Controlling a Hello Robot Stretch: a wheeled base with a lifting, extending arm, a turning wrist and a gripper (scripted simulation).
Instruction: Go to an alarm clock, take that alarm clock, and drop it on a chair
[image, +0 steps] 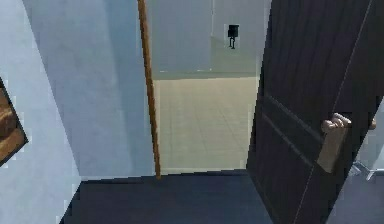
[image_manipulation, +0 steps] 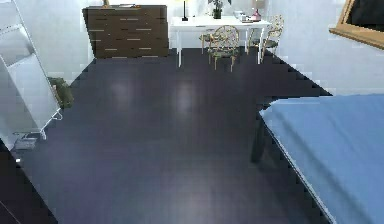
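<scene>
A dark door (image: 300, 100) is being faced at close range, its leaf standing ajar beside a doorway (image: 200, 110) edged with a wooden frame (image: 150, 90). If the base is driven or turned carelessly here, the door or the frame could be struck and the robot wedged. In the arm side view the corner of a blue bed (image_manipulation: 330, 140) is lying close by, and it could be clipped by a turn toward the room. A white-framed panel (image_manipulation: 25, 75) leaning at that view's left could be knocked in the same way.

How the jaws are standing cannot be told, so nothing is being placed relative to them. The alarm clock is not being made out with any certainty. Small things are standing on the white desk (image_manipulation: 198, 24) by the far wall, too small to be named, and one of them may be it. A small dark thing (image: 232, 37) beyond the doorway is equally unclear. Two chairs (image_manipulation: 222, 42) are standing at the desk. The bed is being cut off by the picture's edge.
</scene>
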